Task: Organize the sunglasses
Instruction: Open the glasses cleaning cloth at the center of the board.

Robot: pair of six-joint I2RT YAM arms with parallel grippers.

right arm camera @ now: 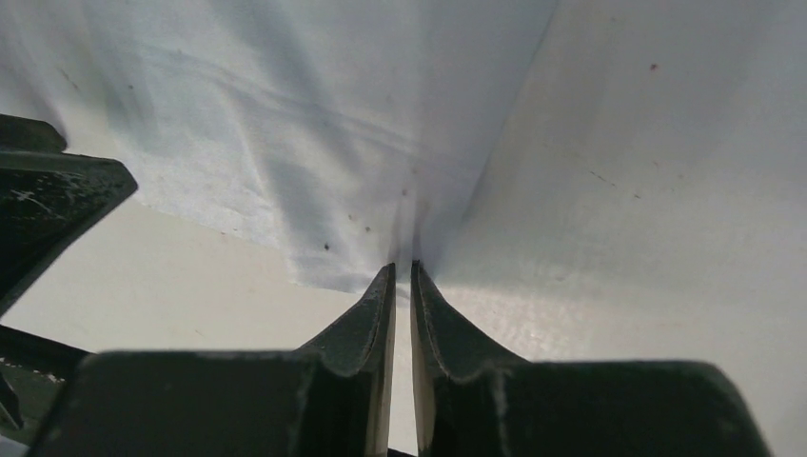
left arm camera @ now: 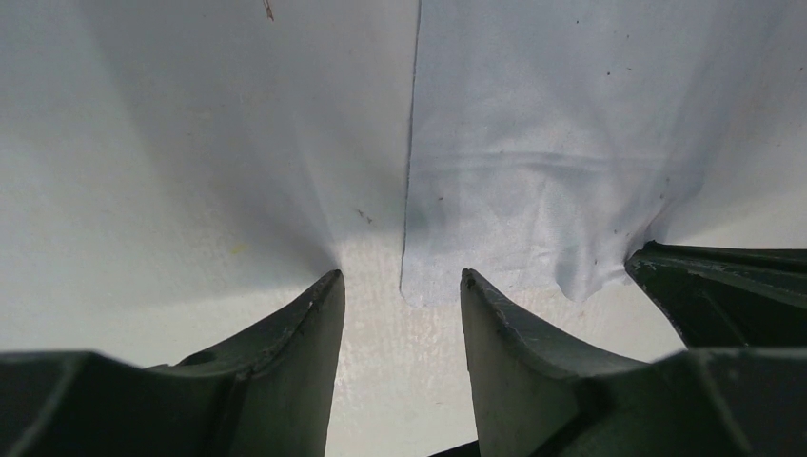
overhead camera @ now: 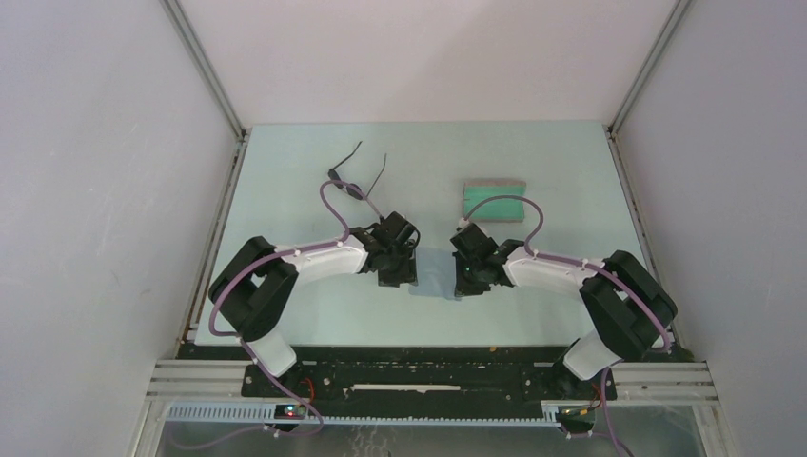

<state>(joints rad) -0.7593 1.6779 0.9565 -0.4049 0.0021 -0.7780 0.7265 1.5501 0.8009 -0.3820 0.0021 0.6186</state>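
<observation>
The sunglasses (overhead camera: 354, 188) lie far left of centre, temple arms spread toward the back wall, with the left arm's purple cable crossing them. Both grippers meet over a light blue cloth (overhead camera: 433, 284) near the table's middle. My left gripper (overhead camera: 400, 274) is open; in the left wrist view its tips (left arm camera: 400, 276) straddle the near corner of the cloth (left arm camera: 552, 171), gripping nothing. My right gripper (overhead camera: 468, 281) is shut on the cloth's opposite corner; in the right wrist view the cloth (right arm camera: 238, 124) puckers into creases at the tips (right arm camera: 402, 267).
A grey oblong case with green lining (overhead camera: 495, 200) lies open behind the right gripper. Metal rails and grey walls bound the table left, right and back. The right gripper's finger (left arm camera: 723, 286) shows in the left wrist view, the left one's finger (right arm camera: 48, 200) in the right.
</observation>
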